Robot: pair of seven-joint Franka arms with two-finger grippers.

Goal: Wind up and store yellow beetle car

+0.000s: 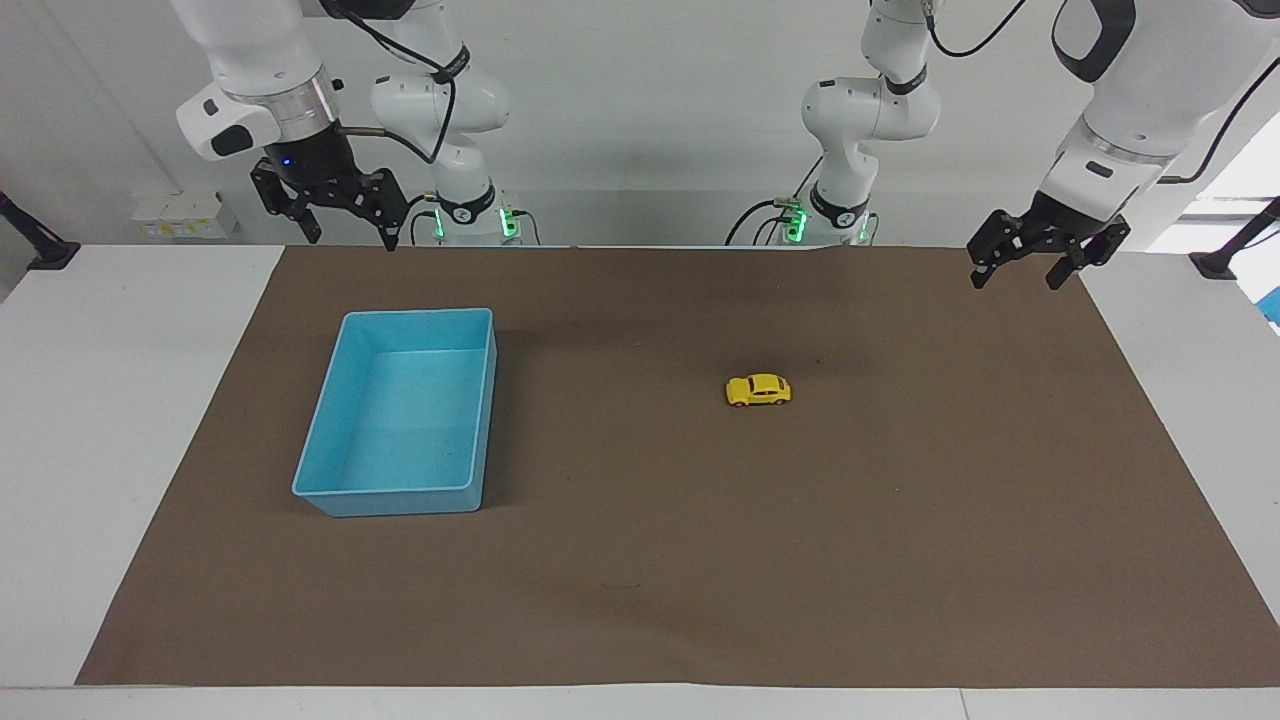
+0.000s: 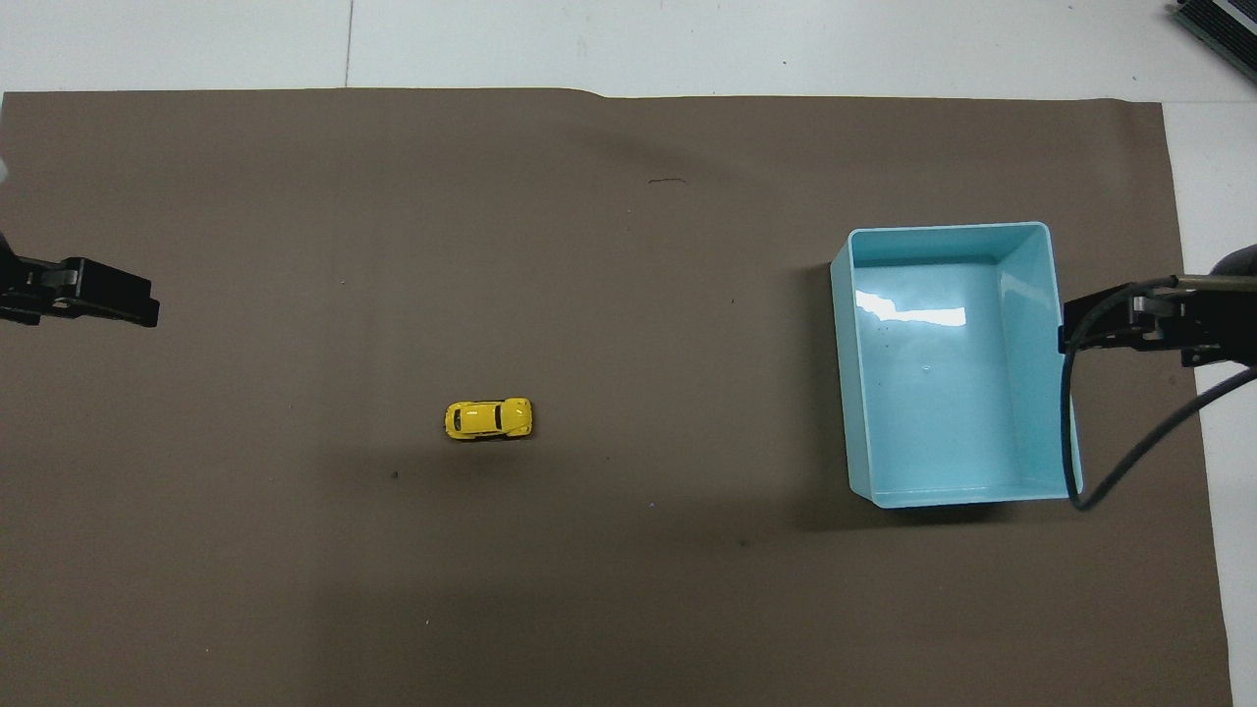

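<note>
The car (image 1: 758,390) sits on its wheels on the brown mat (image 1: 640,560), well apart from the blue bin (image 1: 345,488), toward the left arm's end. Both arms wait raised. The left gripper (image 1: 1030,270) and right gripper (image 1: 345,222) hang with fingers apparently spread, holding nothing.

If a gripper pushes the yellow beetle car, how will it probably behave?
The yellow beetle car stands on its wheels, so it will likely roll away. It looks tiny and rigid, probably light. Its rounded, glossy body may slip in a grasp.
</note>
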